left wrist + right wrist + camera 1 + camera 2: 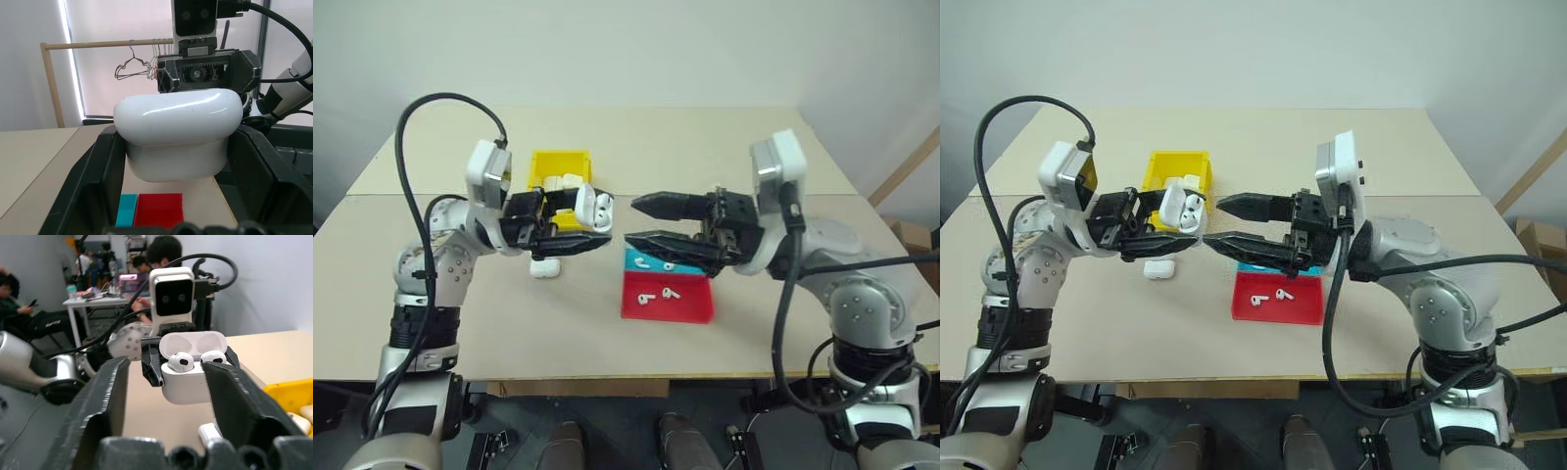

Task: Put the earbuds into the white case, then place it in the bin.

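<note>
With both earbuds (190, 361) seated in the white case (191, 373) clamped between the left jaws (578, 241), its lid up, the empty, parted right jaws (641, 221) could knock it askew while closing the lid.

We held both arms raised over the table, grippers pointing inward toward each other, roughly level. Left gripper (570, 232) was clamped on the white case (589, 208). Right gripper (644, 221) stood just beside it, fingers apart, holding nothing.
</note>
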You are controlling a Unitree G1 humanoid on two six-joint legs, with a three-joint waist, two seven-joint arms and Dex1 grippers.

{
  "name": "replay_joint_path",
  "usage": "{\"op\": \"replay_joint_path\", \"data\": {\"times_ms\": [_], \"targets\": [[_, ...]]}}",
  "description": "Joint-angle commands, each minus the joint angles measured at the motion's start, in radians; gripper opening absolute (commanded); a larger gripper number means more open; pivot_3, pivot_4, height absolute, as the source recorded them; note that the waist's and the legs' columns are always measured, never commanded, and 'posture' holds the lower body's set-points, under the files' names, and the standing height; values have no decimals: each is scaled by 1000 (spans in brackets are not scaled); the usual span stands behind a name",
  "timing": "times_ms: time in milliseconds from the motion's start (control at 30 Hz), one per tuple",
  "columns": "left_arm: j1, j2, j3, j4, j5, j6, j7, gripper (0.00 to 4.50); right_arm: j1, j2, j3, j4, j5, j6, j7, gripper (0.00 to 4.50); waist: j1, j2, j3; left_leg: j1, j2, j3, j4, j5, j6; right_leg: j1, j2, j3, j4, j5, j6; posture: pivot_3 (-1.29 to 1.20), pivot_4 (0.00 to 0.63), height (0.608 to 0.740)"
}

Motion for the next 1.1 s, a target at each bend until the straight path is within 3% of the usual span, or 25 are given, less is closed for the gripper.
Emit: {"op": "replay_joint_path", "data": {"times_ms": [33, 167, 200, 400, 667, 800, 1100], "targets": [[-41, -4, -18, 5, -5, -5, -47, 2803, -128, -61, 18, 123, -78, -95, 166, 1516, -1, 0, 0, 0, 0, 0, 0, 0, 0, 0, 0, 0, 0, 0, 0, 0, 150, 740], [-56, -10, -51, 11, -3, -2, -94, 2803, -305, -78, 99, 366, -208, -205, 358, 92, -3, 0, 0, 0, 0, 0, 0, 0, 0, 0, 0, 0, -1, 0, 0, 0, 150, 740], [-57, -13, -56, 9, -4, -1, -100, 2803, -350, -70, 125, 427, -244, -235, 398, 40, -5, 0, 0, 0, 0, 0, 0, 0, 0, 0, 0, 0, 0, 0, 0, 0, 150, 740], [-70, -28, -74, 10, 2, -6, -119, 2803, -540, 41, 262, 708, -437, -428, 575, 40, -9, 1, 0, -1, 0, 0, 0, 0, 0, -1, 0, 0, 0, 0, 0, 0, 150, 740], [-61, -25, -66, -3, 1, 1, -113, 2803, -591, 144, 317, 823, -560, -583, 680, 40, 1, 1, 1, -2, 0, 0, 0, 0, 0, -1, 0, -1, 1, 0, 0, 0, 150, 740], [-56, -18, -59, -5, 4, 2, -107, 2803, -587, 129, 303, 797, -519, -572, 739, 40, 1, 2, 1, -1, 0, 0, 0, 0, 0, -1, 0, -1, 1, 0, 0, 0, 150, 740], [-52, -9, -47, 2, 2, 1, -92, 2803, -543, -43, 391, 660, -295, -526, 744, 40, 0, 2, 1, -1, 0, 0, 0, 0, 0, -1, 0, -1, 1, 0, 0, 0, 150, 740]]}}
